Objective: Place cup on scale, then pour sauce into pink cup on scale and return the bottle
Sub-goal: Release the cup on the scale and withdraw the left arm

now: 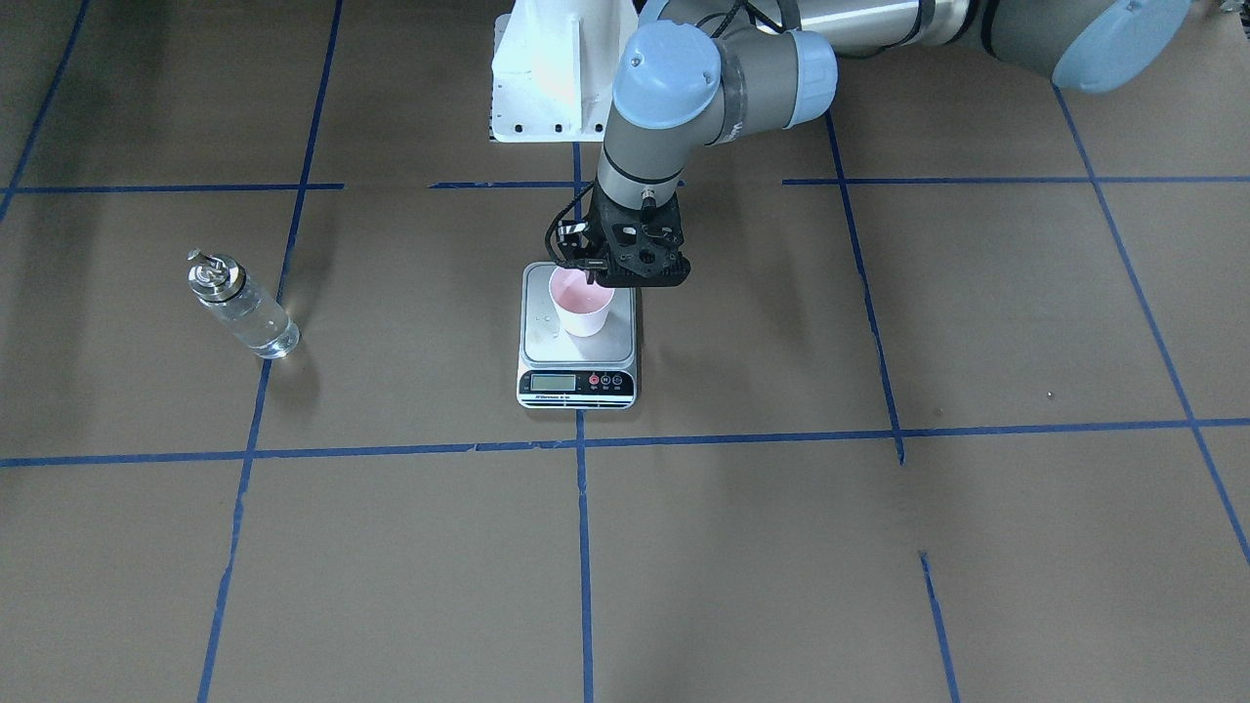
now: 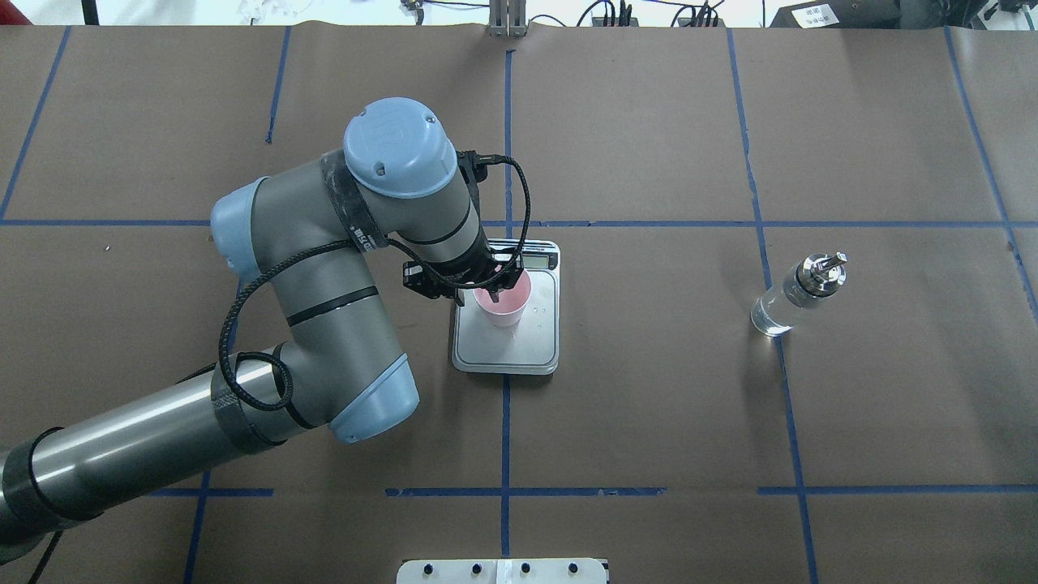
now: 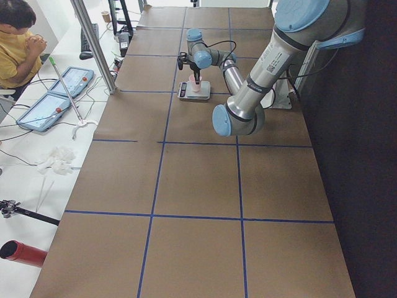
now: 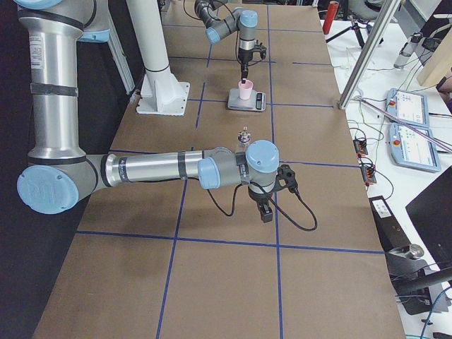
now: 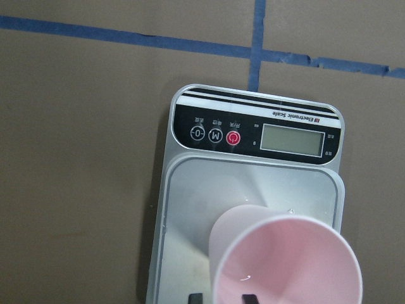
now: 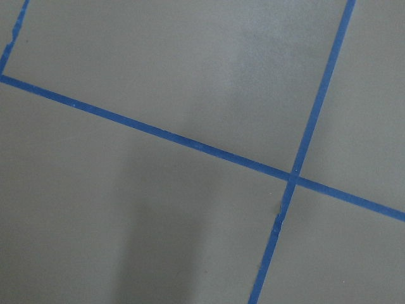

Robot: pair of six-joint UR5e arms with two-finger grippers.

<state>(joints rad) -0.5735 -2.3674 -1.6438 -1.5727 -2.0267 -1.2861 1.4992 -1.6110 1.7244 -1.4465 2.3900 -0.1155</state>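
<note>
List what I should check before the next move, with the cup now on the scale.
1. Cup stands upright on the scale, on its plate: ok.
2. Left gripper let go of the cup: ok; its fingers straddle the cup's wall.
3. Display shows a reading: cannot tell; no digits legible.
4. Bottle upright and apart from the scale: ok.
5. Right gripper open for the bottle: cannot tell; seen only from the side.
</note>
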